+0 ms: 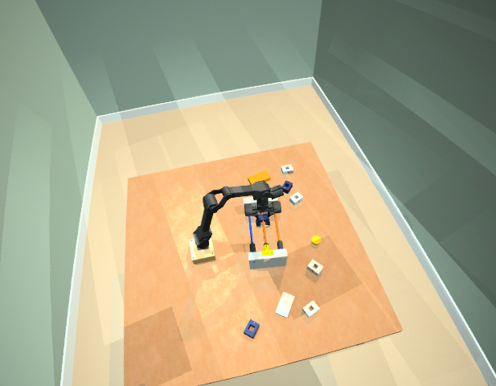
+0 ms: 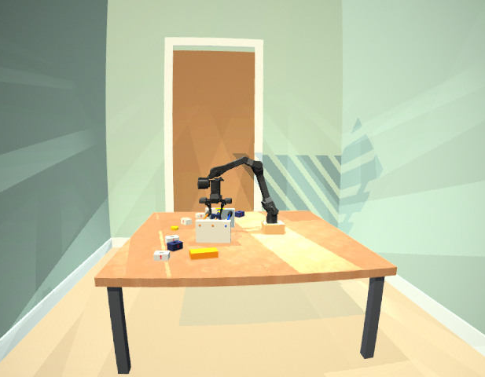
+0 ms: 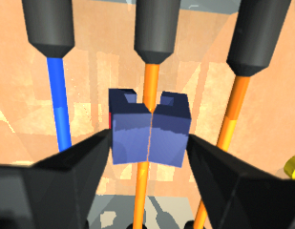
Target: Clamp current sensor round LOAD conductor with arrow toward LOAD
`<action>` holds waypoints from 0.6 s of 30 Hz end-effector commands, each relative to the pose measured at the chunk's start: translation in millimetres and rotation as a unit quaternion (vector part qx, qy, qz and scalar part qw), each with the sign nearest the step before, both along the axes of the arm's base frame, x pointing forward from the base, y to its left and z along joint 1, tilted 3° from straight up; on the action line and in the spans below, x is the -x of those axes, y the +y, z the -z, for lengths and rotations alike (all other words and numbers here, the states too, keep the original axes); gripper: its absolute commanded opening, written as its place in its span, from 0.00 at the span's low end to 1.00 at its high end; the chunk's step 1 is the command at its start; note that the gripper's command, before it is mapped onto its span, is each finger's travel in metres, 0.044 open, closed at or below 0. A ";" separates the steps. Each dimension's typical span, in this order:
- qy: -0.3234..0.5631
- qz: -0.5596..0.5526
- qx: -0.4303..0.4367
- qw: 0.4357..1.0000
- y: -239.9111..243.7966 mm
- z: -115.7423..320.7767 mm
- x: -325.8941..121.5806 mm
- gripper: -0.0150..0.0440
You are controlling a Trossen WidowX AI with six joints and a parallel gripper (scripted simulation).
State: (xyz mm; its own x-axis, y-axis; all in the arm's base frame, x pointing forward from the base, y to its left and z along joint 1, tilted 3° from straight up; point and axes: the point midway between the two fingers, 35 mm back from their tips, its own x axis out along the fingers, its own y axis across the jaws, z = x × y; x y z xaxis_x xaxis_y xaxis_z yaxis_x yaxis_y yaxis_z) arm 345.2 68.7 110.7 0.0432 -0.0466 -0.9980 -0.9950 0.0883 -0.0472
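Pale green walls and a light floor surround a wooden-topped table (image 1: 156,249) (image 2: 250,280), with a brown door (image 2: 214,122) in the wall behind it in the exterior view. On the tabletop there's a pair of upright pale end panels (image 1: 267,260) (image 2: 213,232), and three conductors run between them: one blue (image 1: 251,230) (image 3: 59,105) and two orange.

So the black arm (image 1: 239,190) (image 2: 260,182) is reaching over that setup with its gripper (image 1: 263,218) (image 2: 214,214) (image 3: 149,136) pointed down, and the fingers have the dark blue split-core sensor (image 1: 263,219) (image 2: 214,216) (image 3: 150,135) pinched between them. It's sitting at the middle orange conductor (image 1: 264,234) (image 3: 142,183), which pokes out above and below it in the wrist view. The two halves look pretty much together on the near side, with a gap at the far side. Can't tell whether it's latched, or which way the arrow faces.

Yellow marker (image 1: 267,252) is on the panel end by that same middle conductor, lettering too small to read. Off to the side there's a yellow disc (image 1: 316,240) (image 2: 174,228) (image 3: 293,167), plus an orange block (image 1: 259,178) (image 2: 203,253) near one panel.
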 end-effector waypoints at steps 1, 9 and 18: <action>0.000 0.000 0.000 1.000 0.1 -0.8 -0.1 0.30; 0.000 0.000 0.000 1.000 0.1 -0.8 -0.1 0.65; 0.000 0.000 0.000 1.000 0.1 -0.8 -0.1 1.00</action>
State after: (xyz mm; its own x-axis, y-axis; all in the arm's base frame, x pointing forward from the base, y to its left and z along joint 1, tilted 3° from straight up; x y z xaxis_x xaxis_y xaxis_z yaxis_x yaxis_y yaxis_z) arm 345.5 68.8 111.2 0.0447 -0.0463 -0.9979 -0.9949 0.0884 -0.0486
